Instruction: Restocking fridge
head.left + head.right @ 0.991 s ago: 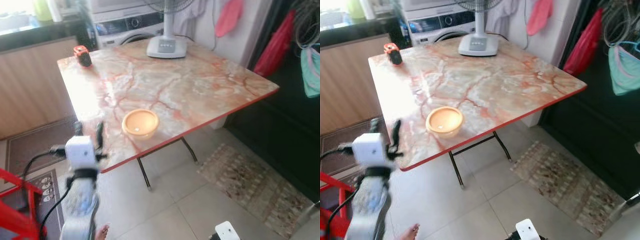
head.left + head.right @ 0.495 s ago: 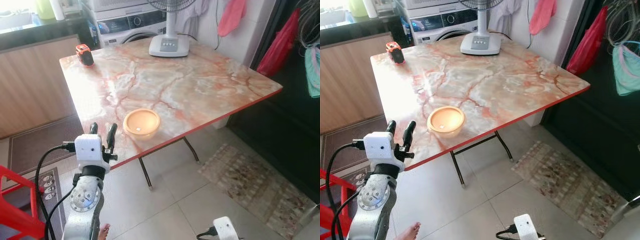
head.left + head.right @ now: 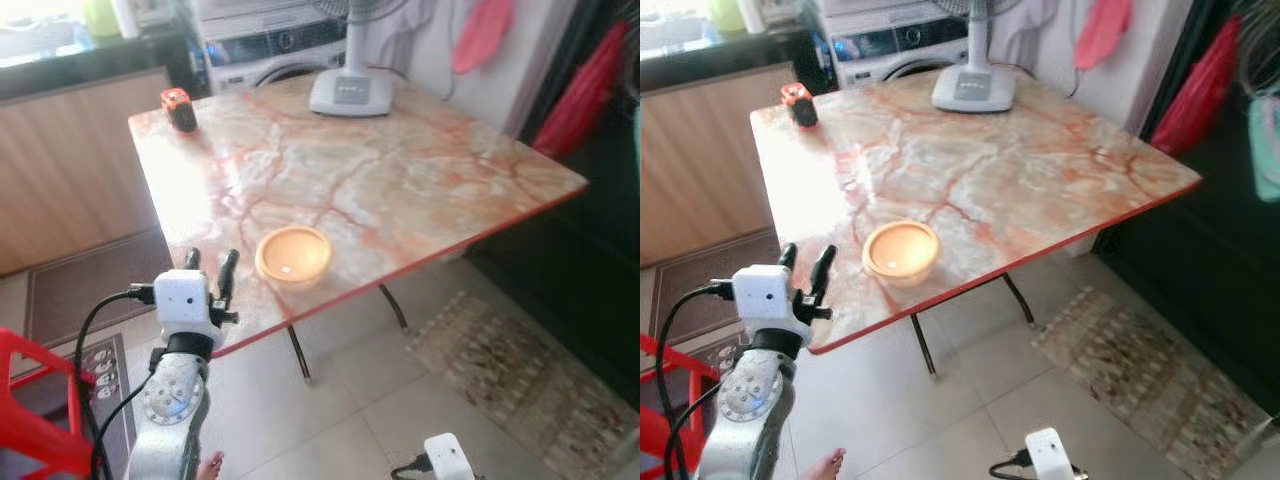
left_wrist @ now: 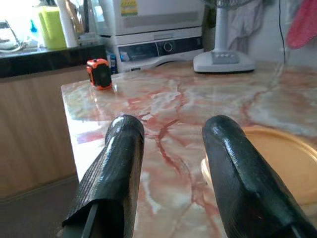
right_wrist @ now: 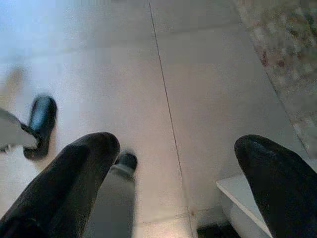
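Fingers (image 4: 124, 168) of the left gripper (image 3: 209, 272) are spread and empty at the near left edge of the orange-veined marble tabletop (image 3: 380, 170). Just right sits a shallow round orange bowl (image 3: 293, 256). The right gripper (image 5: 171, 183) hangs spread, empty, above the pale tiled floor (image 5: 198, 89).

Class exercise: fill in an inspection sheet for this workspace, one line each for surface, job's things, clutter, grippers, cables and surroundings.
Surface: marble-pattern table, red edge, glare patch.
Job's things: orange bowl near the front edge, looks empty; fridge: nothing seen.
Clutter: fan base and small orange-black object at the far side.
Grippers: left gripper open at the table's near corner, beside the bowl; right gripper open, over the floor.
Cables: black cable on the left arm.
Surroundings: washing machine, wooden counter, floor rug, red chair.
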`<state>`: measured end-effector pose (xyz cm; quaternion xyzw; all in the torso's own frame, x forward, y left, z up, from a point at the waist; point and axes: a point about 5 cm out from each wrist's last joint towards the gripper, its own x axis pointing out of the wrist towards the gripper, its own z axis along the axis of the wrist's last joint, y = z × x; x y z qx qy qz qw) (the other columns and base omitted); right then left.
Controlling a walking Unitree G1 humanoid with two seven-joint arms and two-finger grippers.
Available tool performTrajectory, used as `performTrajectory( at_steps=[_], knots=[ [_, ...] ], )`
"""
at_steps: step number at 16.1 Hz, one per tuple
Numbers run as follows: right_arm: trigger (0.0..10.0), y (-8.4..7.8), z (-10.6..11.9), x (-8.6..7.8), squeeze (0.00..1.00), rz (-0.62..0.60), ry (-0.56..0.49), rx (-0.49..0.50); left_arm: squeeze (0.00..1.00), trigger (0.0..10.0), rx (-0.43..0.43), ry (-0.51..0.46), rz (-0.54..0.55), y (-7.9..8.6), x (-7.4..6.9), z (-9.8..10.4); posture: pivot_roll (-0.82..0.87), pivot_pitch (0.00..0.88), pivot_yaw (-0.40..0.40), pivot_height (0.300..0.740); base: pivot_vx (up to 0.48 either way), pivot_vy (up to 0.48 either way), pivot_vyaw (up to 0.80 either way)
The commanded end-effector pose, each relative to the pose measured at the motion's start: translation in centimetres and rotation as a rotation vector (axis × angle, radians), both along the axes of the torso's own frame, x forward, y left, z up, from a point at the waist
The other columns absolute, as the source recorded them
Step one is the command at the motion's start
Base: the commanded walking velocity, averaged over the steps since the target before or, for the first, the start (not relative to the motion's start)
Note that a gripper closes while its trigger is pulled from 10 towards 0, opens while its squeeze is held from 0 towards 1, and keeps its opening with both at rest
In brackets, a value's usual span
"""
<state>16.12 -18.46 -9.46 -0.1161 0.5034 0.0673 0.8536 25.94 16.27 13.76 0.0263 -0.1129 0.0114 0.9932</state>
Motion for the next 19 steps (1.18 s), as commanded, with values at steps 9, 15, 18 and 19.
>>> performTrajectory(
  at_steps=[9, 15, 18, 19],
  knots=[
    [10.0, -0.1, -0.4, -1.0, 0.0, 0.01, 0.032, -0.013, 0.0, 10.0, -0.007, -0.013, -0.017, -0.6, 0.0, 0.5, -0.01, 0.0, 0.036, 0.74, 0.252, 0.0, 0.0],
    [10.0, 0.0, -0.4, -0.9, 0.0, 0.027, 0.028, -0.017, 0.0, 10.0, 0.001, -0.012, -0.006, -0.5, -0.1, 0.4, -0.01, 0.006, 0.031, 0.74, 0.084, 0.0, 0.0],
    [10.0, -0.1, -0.3, -0.9, 0.0, 0.026, 0.029, -0.018, 0.0, 10.0, -0.385, 0.06, 0.079, 0.7, -0.1, -0.4, -0.01, 0.014, 0.029, 0.74, 0.0, 0.0, 0.0],
    [10.0, -0.1, -0.3, -0.9, 0.0, 0.025, 0.029, -0.018, 0.0, 10.0, -0.369, 0.048, 0.072, 0.8, -0.1, -0.2, 0.0, 0.015, 0.028, 0.74, 0.0, 0.0, 0.0]
  ],
)
